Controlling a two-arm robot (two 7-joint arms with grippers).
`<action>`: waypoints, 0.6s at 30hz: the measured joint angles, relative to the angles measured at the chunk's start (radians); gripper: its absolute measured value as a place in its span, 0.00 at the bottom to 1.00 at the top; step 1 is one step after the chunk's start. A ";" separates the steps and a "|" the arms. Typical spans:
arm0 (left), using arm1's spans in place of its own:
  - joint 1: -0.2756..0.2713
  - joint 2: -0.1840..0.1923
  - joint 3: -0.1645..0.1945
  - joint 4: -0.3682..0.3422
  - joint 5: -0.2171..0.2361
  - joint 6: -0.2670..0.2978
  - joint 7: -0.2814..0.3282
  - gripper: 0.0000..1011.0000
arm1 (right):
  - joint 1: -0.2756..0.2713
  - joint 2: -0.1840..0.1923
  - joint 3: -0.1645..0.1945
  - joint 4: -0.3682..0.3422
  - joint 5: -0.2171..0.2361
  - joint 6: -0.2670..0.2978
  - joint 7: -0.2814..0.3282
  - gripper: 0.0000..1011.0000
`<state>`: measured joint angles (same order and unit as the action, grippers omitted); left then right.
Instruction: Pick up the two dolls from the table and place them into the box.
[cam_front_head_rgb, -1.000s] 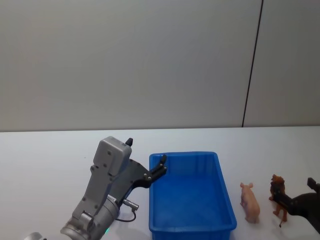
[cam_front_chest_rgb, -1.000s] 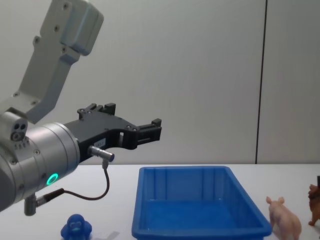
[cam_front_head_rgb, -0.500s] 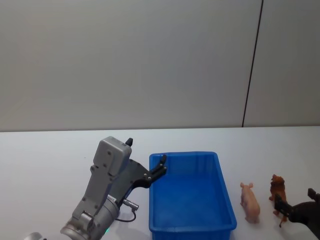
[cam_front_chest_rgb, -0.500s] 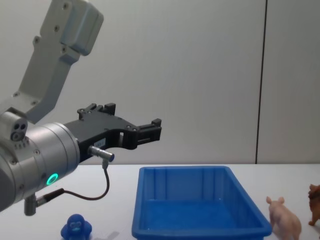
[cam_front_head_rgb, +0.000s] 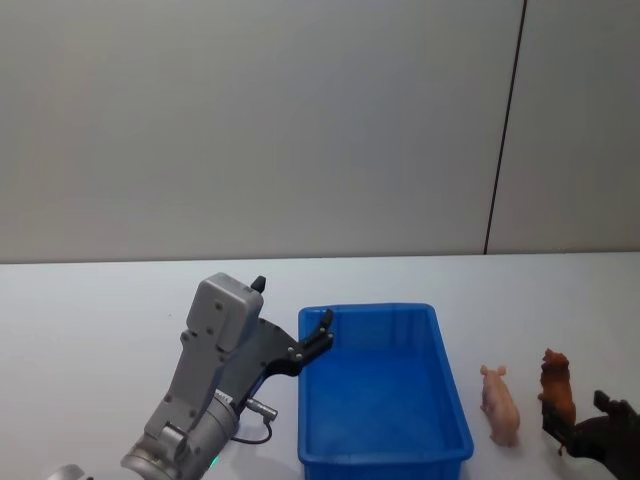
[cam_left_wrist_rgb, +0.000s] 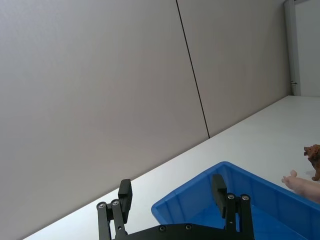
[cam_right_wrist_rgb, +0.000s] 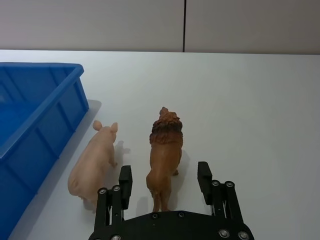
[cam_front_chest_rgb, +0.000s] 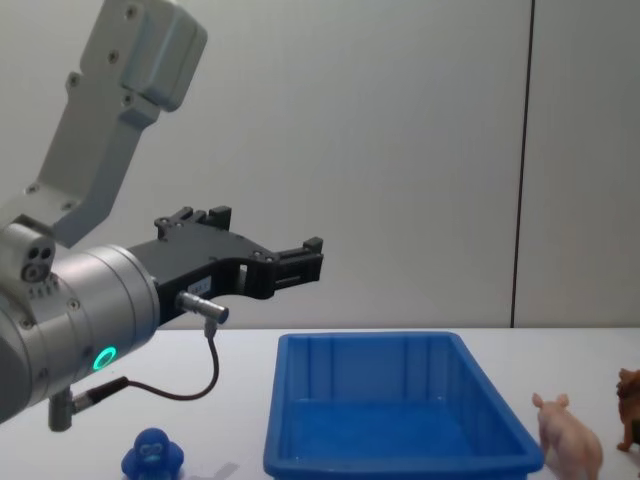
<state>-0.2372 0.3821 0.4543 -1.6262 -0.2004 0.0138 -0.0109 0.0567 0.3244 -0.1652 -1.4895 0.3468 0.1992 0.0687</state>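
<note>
A white surface lies flat and matte across the lower part of the head view, reaching from edge to edge. Behind it rises a plain grey wall, which meets the surface in a straight line. A thin dark seam runs down the wall right of centre, leaning slightly and ending at the surface. In the left wrist view the wall ends at a paler panel with a light frame; what it is cannot be told.
</note>
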 joint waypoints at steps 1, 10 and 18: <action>0.000 0.000 0.000 0.000 0.000 0.000 0.000 0.99 | 0.001 0.000 0.000 0.002 0.000 0.000 0.004 0.81; 0.000 0.000 0.000 0.000 0.000 0.000 0.000 0.99 | 0.009 -0.007 -0.004 0.027 0.004 0.005 0.021 0.53; 0.000 0.000 0.000 0.000 0.000 0.000 0.000 0.99 | 0.010 -0.011 -0.004 0.032 0.006 0.008 0.015 0.28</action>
<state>-0.2372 0.3821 0.4542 -1.6262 -0.2004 0.0138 -0.0109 0.0665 0.3137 -0.1689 -1.4572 0.3530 0.2070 0.0838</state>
